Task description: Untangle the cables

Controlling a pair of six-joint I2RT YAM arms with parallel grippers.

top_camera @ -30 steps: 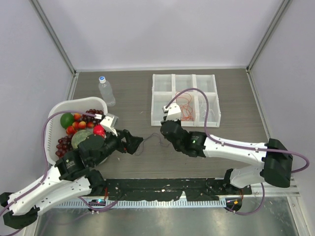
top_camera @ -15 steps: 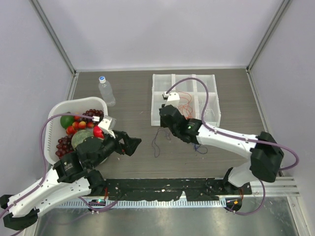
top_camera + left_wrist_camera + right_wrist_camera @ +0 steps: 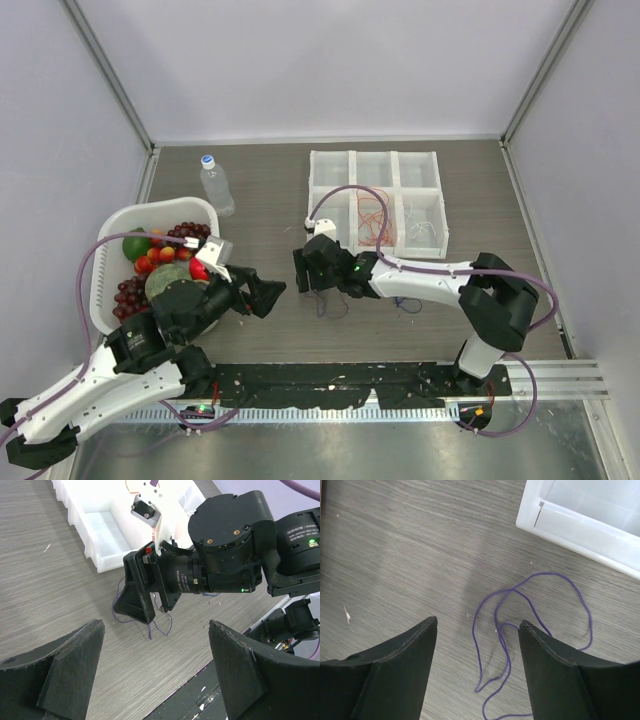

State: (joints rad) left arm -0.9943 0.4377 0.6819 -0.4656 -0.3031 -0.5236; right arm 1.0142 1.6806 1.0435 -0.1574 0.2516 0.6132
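Left arm (image 3: pixel 100 375) reaches from the lower left, forearm angled up and right. Left hand (image 3: pixel 262 293) is open, fingers (image 3: pixel 60 672) wide apart, empty. Right arm (image 3: pixel 420 280) is folded back from the right, wrist pointing left. Right hand (image 3: pixel 303 270) is open, fingers (image 3: pixel 395 665) spread, empty. Hands face each other, near, not touching.

Cable (image 3: pixel 506 647) on table (image 3: pixel 260 180) under right claw (image 3: pixel 477 647), before tray (image 3: pixel 376 153), left claw (image 3: pixel 155 665) left, basket (image 3: pixel 108 235) farther left

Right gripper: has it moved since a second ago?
Yes. The right gripper moved left and nearer the arm bases, away from the white plastic compartment tray.
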